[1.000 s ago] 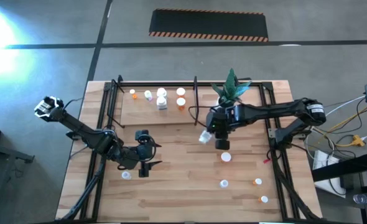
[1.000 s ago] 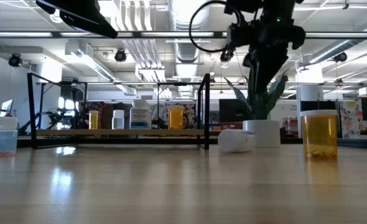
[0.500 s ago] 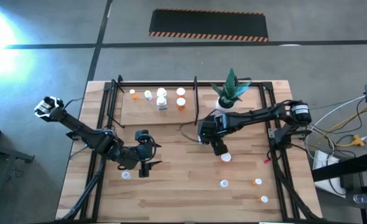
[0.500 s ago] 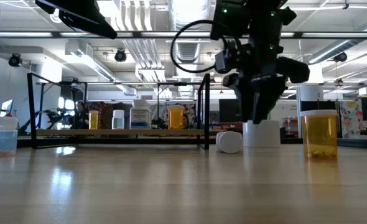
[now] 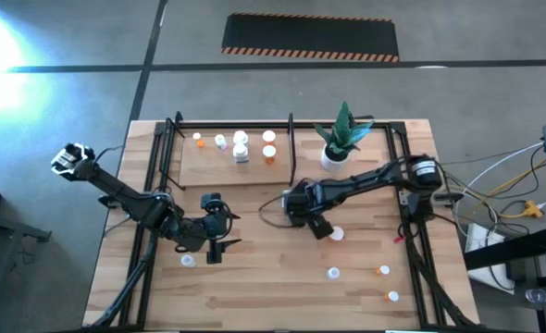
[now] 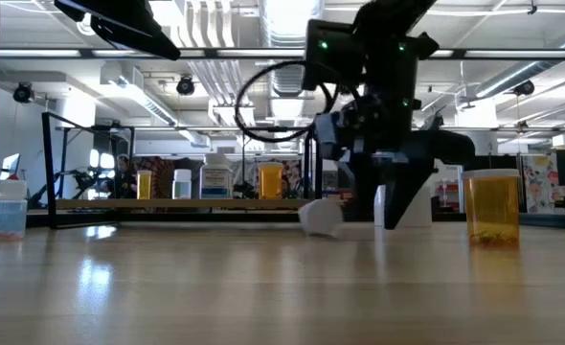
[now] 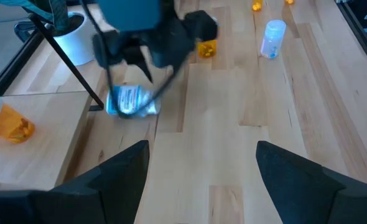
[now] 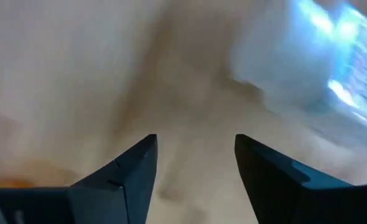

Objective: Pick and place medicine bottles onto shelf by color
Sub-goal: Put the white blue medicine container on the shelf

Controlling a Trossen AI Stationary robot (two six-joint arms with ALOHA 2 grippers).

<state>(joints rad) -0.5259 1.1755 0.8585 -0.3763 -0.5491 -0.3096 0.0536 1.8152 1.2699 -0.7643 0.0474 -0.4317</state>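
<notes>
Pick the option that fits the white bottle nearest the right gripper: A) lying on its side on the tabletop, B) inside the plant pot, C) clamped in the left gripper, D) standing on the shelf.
A: the white bottle lies on its side on the tabletop, beside the right gripper.

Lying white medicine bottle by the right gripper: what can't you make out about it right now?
- High view: the lying white medicine bottle is hidden under the dark right arm.
- Right wrist view: it is blurred and cut off by the edge, beyond the open right gripper; its label is unreadable.
- Low view: the gripper overlaps it, so contact is unclear.
</notes>
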